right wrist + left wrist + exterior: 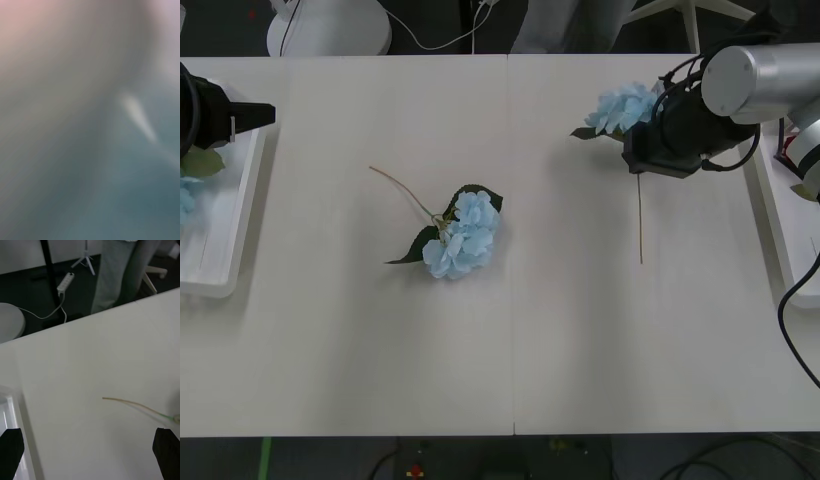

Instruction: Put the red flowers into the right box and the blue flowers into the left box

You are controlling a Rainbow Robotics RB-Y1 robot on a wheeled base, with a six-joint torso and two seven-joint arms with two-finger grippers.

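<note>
Only the left box [220, 225] shows blue petals inside, left hand [90, 450] spread; right hand's grip unclear.

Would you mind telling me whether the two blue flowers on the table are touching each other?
Apart. The front view shows bare table between the centre blue flower and the one by the right hand.

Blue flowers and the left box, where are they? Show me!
Middle blue flower [465, 238], front view, on its petals.
Far blue flower [625, 107], front view, on its petals.
Left box [242, 215], front view, on its rim.
</note>
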